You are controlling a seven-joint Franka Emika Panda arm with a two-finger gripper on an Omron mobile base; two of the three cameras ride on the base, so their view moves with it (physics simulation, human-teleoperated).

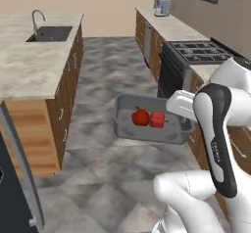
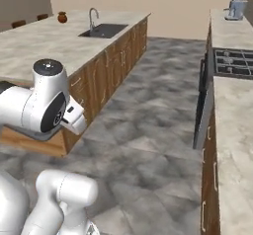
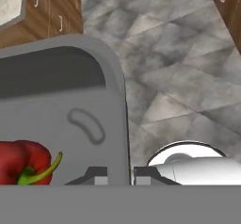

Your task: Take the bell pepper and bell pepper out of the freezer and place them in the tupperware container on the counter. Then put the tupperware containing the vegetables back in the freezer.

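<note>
The dark grey tupperware container (image 1: 128, 129) hangs level above the tiled floor, between the island and the stove run. Inside it two red bell peppers lie side by side, one (image 1: 140, 117) rounder and the other (image 1: 157, 120) blockier. My gripper (image 1: 185, 125) is shut on the tub's right rim, partly hidden behind my own forearm. In the hand view the container wall (image 3: 61, 110) runs up between the finger tips, my gripper (image 3: 120, 177) pinches its rim, and one bell pepper (image 3: 23, 164) with a green stem lies at the lower left. The freezer's dark door (image 1: 10, 198) with its grey bar handle stands at the lower left.
An island counter (image 1: 29, 60) with a sink (image 1: 49, 33) lies to the left. On the right, a counter run (image 1: 171, 26) holds a stove (image 1: 201, 51) and a kettle (image 1: 163, 6). Grey tiled floor (image 1: 103, 65) stretches between them. A small brown jar (image 2: 62, 17) stands on the island.
</note>
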